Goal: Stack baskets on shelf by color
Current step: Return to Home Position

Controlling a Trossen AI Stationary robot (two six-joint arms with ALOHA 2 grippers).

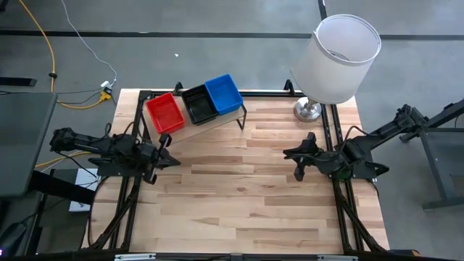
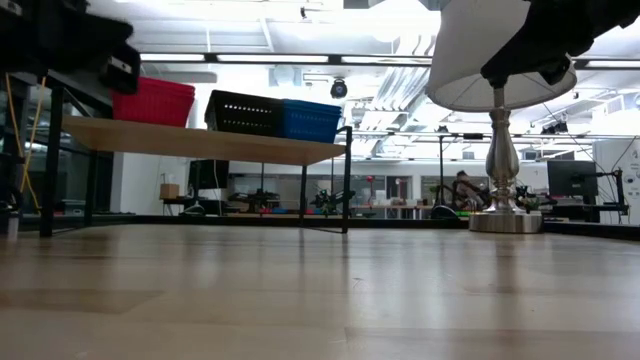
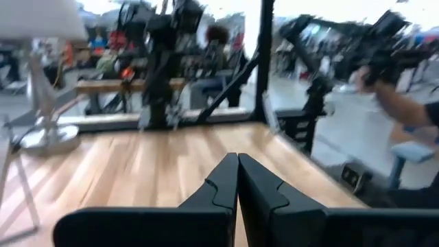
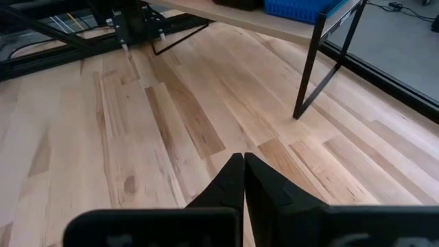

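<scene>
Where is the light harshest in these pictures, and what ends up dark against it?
Low view: ceiling lights glare white behind the lampshade, a robot arm in front of it shows only as a black silhouette, and the tabletop carries a pale sheen. Left wrist view: the top of the room behind is washed out bright. High view and right wrist view: even light, no glare.

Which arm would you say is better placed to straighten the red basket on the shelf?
Left. Its end effector sits close to the red basket on the shelf; the right end effector is across the table, nearer the lamp.
</scene>
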